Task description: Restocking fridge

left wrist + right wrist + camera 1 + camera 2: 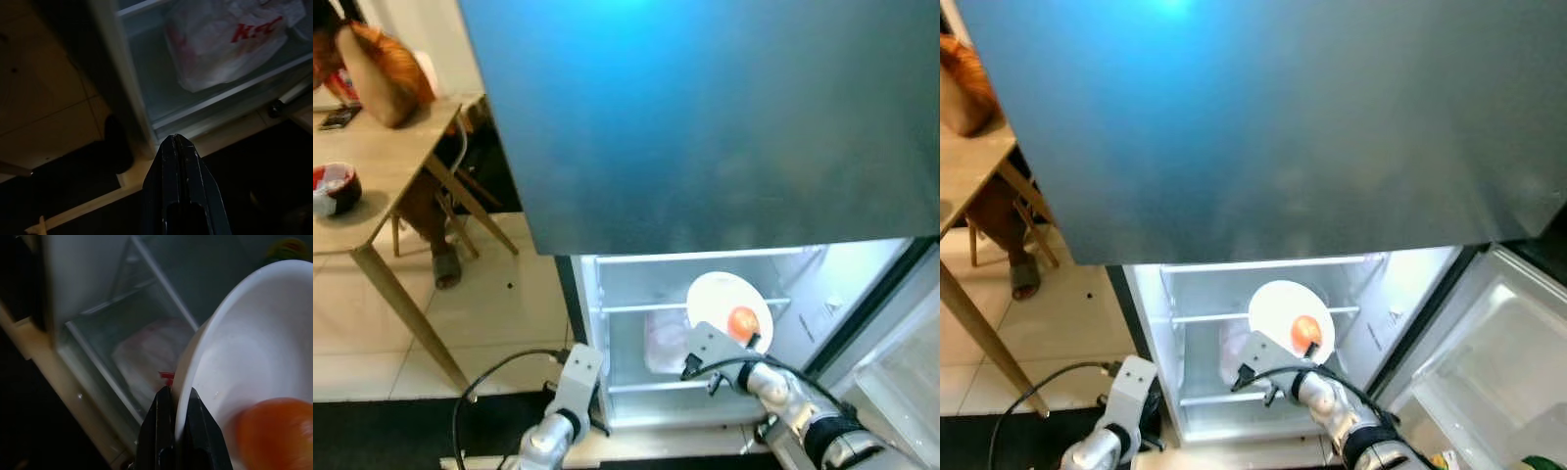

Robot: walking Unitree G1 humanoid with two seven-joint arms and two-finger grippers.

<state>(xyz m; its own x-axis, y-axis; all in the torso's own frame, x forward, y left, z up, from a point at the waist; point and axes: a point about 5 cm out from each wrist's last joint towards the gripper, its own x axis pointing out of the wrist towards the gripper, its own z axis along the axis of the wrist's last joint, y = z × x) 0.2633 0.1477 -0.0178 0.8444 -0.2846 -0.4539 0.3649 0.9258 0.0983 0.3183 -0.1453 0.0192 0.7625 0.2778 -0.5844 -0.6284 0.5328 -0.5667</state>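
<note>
The fridge's lower compartment (636, 333) stands open and lit. My right gripper (177, 392) is shut on the rim of a white plate (722, 296), which it holds tilted in front of the upper glass shelf (641, 306). An orange round fruit (743, 321) rests on the plate's low side, also seen close up as the fruit (275, 436). A white plastic bag with red letters (230, 39) lies on the shelf below. My left gripper (175, 139) is shut on nothing and hangs low by the fridge's left front corner, near the floor.
The dark upper fridge door (705, 117) looms right above the opening. The lower door (1498, 362) swings open at the right. At the left stands a wooden table (382, 211) with a bowl (335, 188); a person (382, 73) sits there. A black cable (489, 377) loops beside my left arm.
</note>
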